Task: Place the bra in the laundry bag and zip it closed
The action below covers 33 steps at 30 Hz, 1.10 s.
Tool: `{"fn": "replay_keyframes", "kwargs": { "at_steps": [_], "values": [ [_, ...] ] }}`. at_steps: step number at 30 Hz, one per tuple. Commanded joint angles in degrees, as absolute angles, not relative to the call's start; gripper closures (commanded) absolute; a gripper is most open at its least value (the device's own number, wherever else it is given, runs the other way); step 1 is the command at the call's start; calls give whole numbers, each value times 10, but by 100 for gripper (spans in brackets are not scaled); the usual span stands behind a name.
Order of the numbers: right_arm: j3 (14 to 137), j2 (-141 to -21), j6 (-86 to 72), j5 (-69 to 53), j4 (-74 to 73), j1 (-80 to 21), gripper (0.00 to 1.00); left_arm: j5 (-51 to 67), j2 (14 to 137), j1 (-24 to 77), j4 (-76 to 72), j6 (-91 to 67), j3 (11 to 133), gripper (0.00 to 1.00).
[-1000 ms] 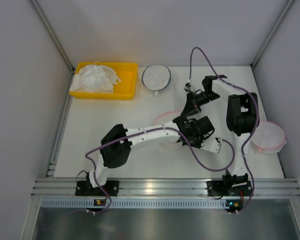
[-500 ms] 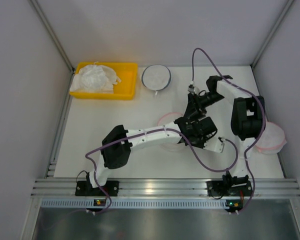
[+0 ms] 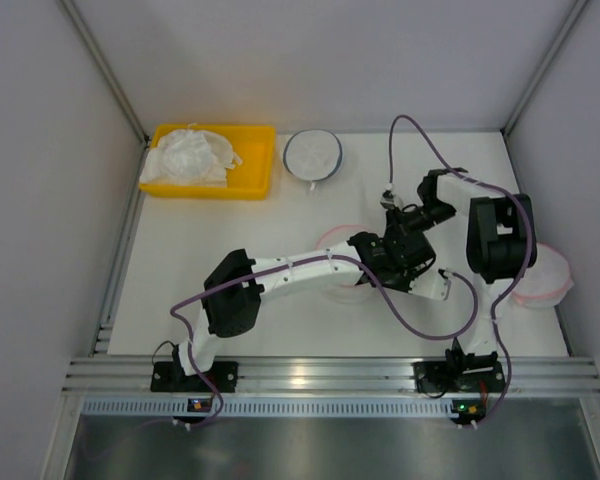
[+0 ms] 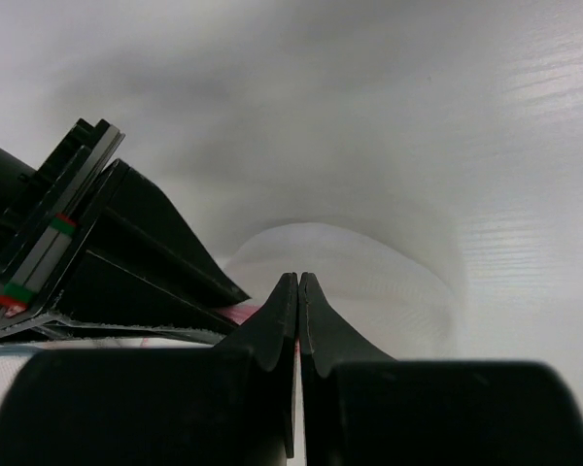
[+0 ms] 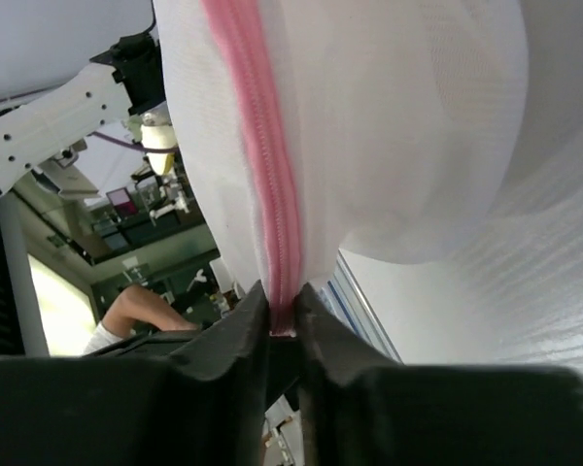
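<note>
The laundry bag point(image 3: 332, 240), white mesh with a pink rim, sits mid-table, mostly hidden under both arms. My right gripper point(image 3: 398, 222) is shut on its pink zip edge; in the right wrist view the bag point(image 5: 389, 126) bulges above the jaws point(image 5: 282, 291) and the zip point(image 5: 267, 146) runs down between them. My left gripper point(image 3: 398, 252) is right beside it, jaws pressed together point(image 4: 298, 282) against the bag point(image 4: 369, 272), with pink rim showing in the slit. A white bra point(image 3: 190, 155) lies in the yellow tray. I cannot tell what is inside the bag.
The yellow tray point(image 3: 262, 160) stands at the back left. A round white bag with a dark rim point(image 3: 312, 153) lies beside it. A second pink-rimmed bag point(image 3: 542, 275) lies at the right edge, behind my right arm. Frame posts rise at the back corners.
My right gripper has swung nearer and rightward, closing in on my left gripper over the bag. My left gripper has shifted slightly right. Tray and other bags are unmoved.
</note>
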<state>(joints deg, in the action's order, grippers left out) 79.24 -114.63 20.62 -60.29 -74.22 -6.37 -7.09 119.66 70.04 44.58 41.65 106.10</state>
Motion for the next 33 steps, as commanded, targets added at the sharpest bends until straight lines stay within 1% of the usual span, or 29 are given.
{"fn": "replay_keyframes", "kwargs": {
  "at_steps": [1,2,10,16,17,18,19,20,21,22,23,26,33],
  "values": [
    [829,-1156,243,-671,-784,-62,90,-67,1195,699,428,415,1074,100],
    [836,-1159,241,-671,-784,-62,100,-59,1193,700,428,413,1071,100],
    [938,-1191,180,-650,-733,-61,100,-26,1170,714,430,405,1027,100],
    [1006,-1234,192,-664,-754,-65,100,-7,1155,720,432,391,998,100],
    [1012,-1238,191,-662,-755,-68,96,-7,1156,720,432,392,997,100],
    [1017,-1244,190,-658,-761,-69,84,-11,1156,720,432,392,997,100],
    [1023,-1242,194,-654,-767,-70,69,-15,1157,719,432,395,1002,100],
    [1024,-1238,199,-639,-774,-70,49,-23,1159,718,432,398,1006,100],
    [1023,-1225,206,-626,-790,-70,43,-25,1163,718,432,398,1013,100],
    [1020,-1216,222,-611,-796,-69,39,-25,1165,714,432,397,1019,100],
    [1016,-1196,228,-580,-799,-62,31,-26,1170,711,432,396,1032,100],
    [996,-1171,242,-540,-809,-40,28,-42,1181,704,432,401,1048,100],
    [927,-1121,249,-559,-827,19,26,-48,1199,697,432,392,1080,100]
  ]
}}
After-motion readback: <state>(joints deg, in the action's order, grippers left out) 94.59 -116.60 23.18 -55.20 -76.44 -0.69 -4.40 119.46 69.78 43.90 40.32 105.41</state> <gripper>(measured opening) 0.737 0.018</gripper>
